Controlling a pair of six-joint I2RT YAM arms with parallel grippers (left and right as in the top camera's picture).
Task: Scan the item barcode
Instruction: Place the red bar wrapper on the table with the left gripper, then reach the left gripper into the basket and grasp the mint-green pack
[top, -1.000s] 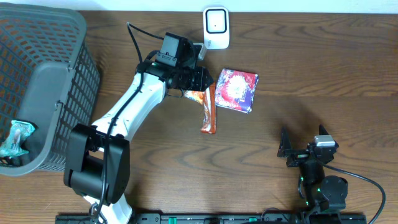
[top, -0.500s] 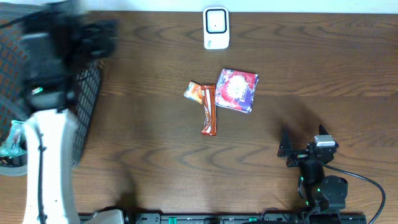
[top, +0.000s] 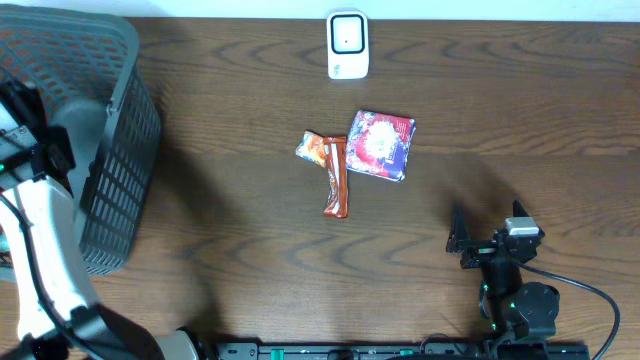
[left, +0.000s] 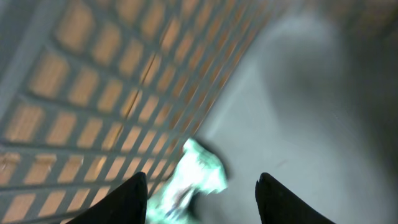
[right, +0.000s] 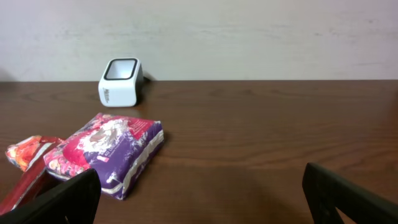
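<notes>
Grey plastic lattice basket (top: 120, 110) sits at the table's left edge, and the left gripper (left: 202, 186) hangs inside it. Its fingers (left: 134, 199) stand moderately apart with nothing between them. A teal-and-white crinkly packet (left: 189, 180) lies on the basket floor right below the gap, close to the mesh wall. The left wrist view is blurred, so the packet's label and barcode side can't be read. Judged step: pick this packet, then carry it to the white box-shaped scanner (top: 347, 45) at the far edge of the brown wooden table (top: 520, 110). To do it well, centre the gap over the packet's bulk rather than its loose end and descend straight. Keep the finger nearest the wall clear of the lattice, and close only once both pads flank the wrapper. The film looks thin and slippery, so take a firm pinch mid-body and lift slowly to check it comes along. At the scanner the barcode face will likely need turning toward the window. The right gripper (right: 200, 177) is parked at the near right with its fingers spread wide and empty, well apart from everything. A red foil snack bar (top: 336, 180) and a purple-and-red snack pouch (top: 381, 145) lie touching at mid-table, in front of the scanner. Route the carry above them to avoid knocking either.
</notes>
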